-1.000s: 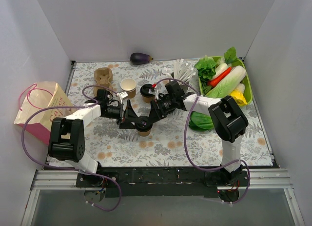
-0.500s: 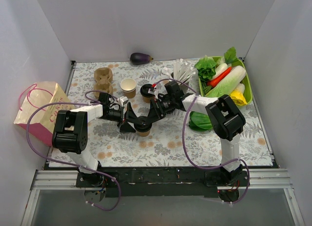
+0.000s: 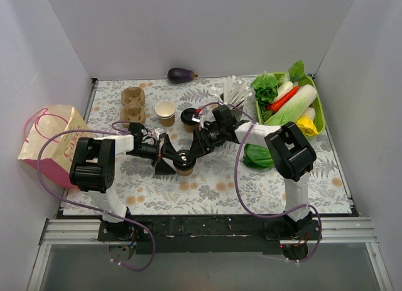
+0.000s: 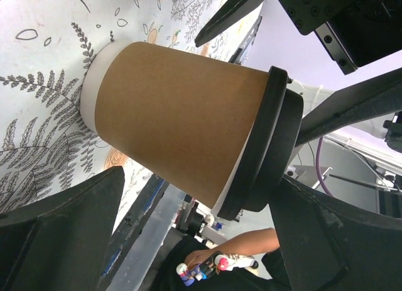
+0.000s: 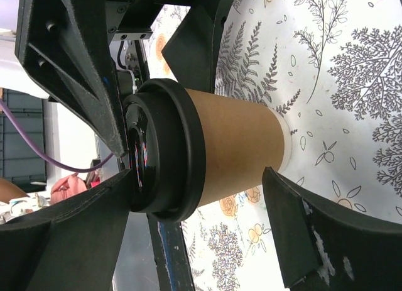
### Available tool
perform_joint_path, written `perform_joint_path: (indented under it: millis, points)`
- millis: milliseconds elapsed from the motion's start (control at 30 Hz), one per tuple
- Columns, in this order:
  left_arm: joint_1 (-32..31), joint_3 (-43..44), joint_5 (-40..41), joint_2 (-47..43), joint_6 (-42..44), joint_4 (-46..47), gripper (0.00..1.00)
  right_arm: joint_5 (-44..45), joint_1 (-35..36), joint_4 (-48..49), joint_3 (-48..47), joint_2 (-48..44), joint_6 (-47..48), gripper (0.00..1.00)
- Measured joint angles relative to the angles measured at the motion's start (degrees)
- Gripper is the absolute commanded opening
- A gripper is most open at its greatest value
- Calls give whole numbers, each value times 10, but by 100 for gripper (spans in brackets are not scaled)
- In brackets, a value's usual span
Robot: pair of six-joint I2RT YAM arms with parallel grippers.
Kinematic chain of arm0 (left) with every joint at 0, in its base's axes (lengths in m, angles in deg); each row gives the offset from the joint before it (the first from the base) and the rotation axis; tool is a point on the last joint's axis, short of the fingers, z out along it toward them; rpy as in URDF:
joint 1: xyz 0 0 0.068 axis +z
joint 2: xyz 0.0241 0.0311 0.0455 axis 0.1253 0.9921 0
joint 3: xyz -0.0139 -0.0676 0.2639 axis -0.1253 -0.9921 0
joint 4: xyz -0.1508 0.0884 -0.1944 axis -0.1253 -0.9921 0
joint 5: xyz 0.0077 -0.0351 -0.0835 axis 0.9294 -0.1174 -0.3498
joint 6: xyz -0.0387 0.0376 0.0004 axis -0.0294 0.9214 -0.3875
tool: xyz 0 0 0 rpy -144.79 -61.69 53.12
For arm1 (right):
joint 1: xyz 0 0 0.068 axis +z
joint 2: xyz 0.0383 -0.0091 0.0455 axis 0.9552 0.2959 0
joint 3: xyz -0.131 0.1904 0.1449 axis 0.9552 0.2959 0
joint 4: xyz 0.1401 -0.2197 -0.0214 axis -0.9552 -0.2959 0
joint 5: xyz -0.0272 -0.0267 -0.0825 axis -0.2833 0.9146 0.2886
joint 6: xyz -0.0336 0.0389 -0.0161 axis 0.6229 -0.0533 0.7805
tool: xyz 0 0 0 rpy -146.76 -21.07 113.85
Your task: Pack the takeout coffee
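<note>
The takeout coffee (image 3: 184, 163) is seen standing upright on the floral tablecloth (image 3: 264, 184), near the middle of the table, between the two grippers. It is a small kraft-brown paper cup, tapered towards a pale base rim and topped by a round black lid (image 5: 164, 154) sitting askew. The left gripper (image 4: 198, 178) and the right gripper (image 5: 198, 175) are set on opposite sides of it, each with fingers spread wide about the cup; whether any finger touches it cannot be told
</note>
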Motion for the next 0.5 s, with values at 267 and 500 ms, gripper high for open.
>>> perform_joint_path:
  millis: [267,500]
  points:
    - [0,-6,-39,15,5,17,90,4,1,5,14,-5,1,87]
    - [1,-21,-108,60,3,51,88,7,5,4,17,-9,1,87]
